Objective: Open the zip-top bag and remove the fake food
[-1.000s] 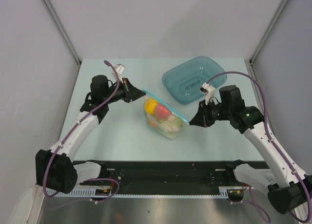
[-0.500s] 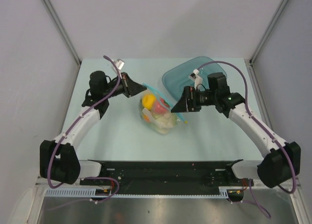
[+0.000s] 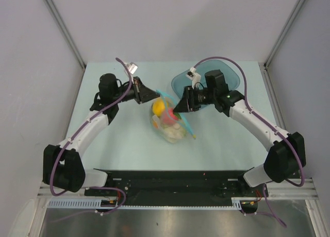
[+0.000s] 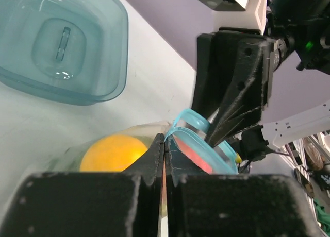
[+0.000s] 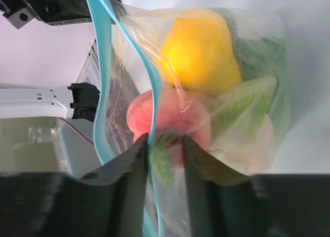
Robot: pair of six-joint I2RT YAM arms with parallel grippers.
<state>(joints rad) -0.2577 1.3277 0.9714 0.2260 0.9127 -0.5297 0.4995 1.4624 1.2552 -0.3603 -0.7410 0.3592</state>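
Observation:
The zip-top bag (image 3: 170, 129) hangs between both arms over the middle of the table. My left gripper (image 3: 153, 96) (image 4: 164, 144) is shut on the bag's light blue zip strip (image 4: 192, 140) at its left end. My right gripper (image 3: 177, 109) (image 5: 165, 144) stands at the bag's mouth with its jaws apart. One lip of the zip strip (image 5: 103, 67) runs between them, against the left finger. The fake food is inside the bag: a yellow fruit (image 5: 198, 54), a red piece (image 5: 165, 113) and green-and-white cabbage (image 5: 242, 105).
The teal translucent tray (image 3: 233, 78) (image 4: 62, 46) sits at the back right, partly covered by the right arm. Grey walls close in the pale table on the left, right and back.
My right gripper let go of the strip's right end, opened, and moved left to the bag's mouth, its jaws now narrower. The bag's free end dropped. My left gripper drifted slightly right, still shut.

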